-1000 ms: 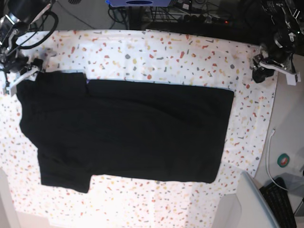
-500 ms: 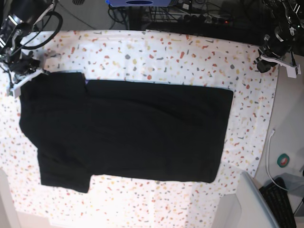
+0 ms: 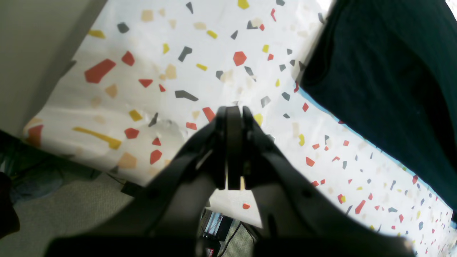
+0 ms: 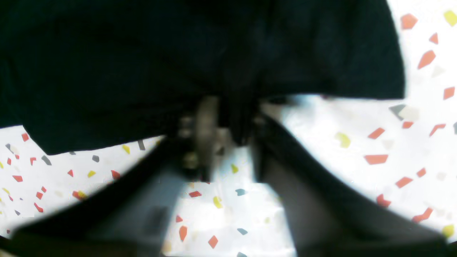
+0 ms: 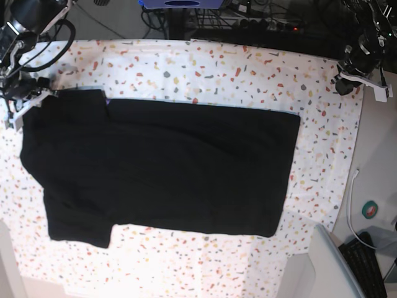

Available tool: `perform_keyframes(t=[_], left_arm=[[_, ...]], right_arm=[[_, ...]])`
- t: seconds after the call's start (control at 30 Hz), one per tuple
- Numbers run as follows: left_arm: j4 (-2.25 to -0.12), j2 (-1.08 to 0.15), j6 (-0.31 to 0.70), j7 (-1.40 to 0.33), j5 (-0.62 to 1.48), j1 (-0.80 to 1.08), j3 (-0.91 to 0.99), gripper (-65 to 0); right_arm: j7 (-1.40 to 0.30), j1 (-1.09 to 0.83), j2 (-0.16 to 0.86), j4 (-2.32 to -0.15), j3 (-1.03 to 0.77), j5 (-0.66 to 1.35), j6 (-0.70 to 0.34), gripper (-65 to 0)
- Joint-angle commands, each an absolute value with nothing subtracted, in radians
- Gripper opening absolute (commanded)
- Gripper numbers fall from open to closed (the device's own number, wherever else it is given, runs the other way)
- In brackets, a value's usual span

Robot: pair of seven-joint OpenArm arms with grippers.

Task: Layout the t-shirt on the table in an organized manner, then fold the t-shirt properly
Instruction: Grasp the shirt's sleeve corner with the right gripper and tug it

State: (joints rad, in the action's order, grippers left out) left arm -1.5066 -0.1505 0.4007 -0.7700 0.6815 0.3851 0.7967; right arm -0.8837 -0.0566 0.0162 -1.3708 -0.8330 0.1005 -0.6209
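T-shirt [image 5: 167, 167] lay flat across the speckled table [image 5: 236, 68]. Left gripper [image 3: 234, 114] was clamped together, empty, over the table's corner; grey floor below. Right gripper [image 4: 223, 117] gripped the shirt's edge.

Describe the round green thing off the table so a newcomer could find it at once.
Start at the speckled white table with the black t-shirt spread across it. Go past the table's right edge to the grey floor, beside a thin white cable. There lies a small roll of tape, the only round green thing in the overhead view.
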Motion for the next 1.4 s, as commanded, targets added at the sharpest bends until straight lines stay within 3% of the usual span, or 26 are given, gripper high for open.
perform_keyframes(t=[0.0, 0.07, 0.13, 0.23, 0.33, 0.37, 0.7, 1.07, 1.37], left_arm=[[-1.52, -0.165, 0.41, -0.751, 0.665, 0.389, 0.8, -65.0], [-1.524, -0.16, 0.41, -0.751, 0.613, 0.383, 0.8, -65.0], [-1.527, -0.159, 0.412, -0.751, 0.579, 0.381, 0.8, -65.0], [-1.527, -0.159, 0.412, -0.751, 0.581, 0.381, 0.8, -65.0], [-1.527, -0.159, 0.412, -0.751, 0.581, 0.381, 0.802, -65.0], [-1.529, -0.159, 0.412, -0.751, 0.581, 0.381, 0.802, -65.0], [-1.529, -0.159, 0.412, -0.751, 0.581, 0.38, 0.802, -65.0], [-1.529, -0.159, 0.412, -0.751, 0.581, 0.38, 0.808, -65.0], [-1.527, -0.159, 0.412, -0.751, 0.578, 0.374, 0.8, -65.0]], right_arm=[[-0.871, -0.048, 0.03, -1.386, -0.837, 0.111, -0.621, -37.1], [-0.871, -0.05, 0.028, -1.386, -0.84, 0.113, -0.621, -35.1], [-0.871, -0.051, 0.028, -1.385, -0.843, 0.113, -0.621, -38.0], [-0.874, -0.053, 0.028, -1.385, -0.843, 0.113, -0.621, -48.6], [-0.875, -0.054, 0.028, -1.385, -0.843, 0.113, -0.621, -63.8], [-0.875, -0.054, 0.028, -1.385, -0.843, 0.113, -0.621, -65.0], [-0.972, -0.05, 0.027, -1.431, -0.84, 0.114, -0.621, -65.0], [-0.983, -0.062, -0.056, -1.583, -0.832, 0.108, -0.619, -65.0], [-0.972, 0.108, 0.012, -1.461, -0.745, 0.11, -0.55, -65.0]])
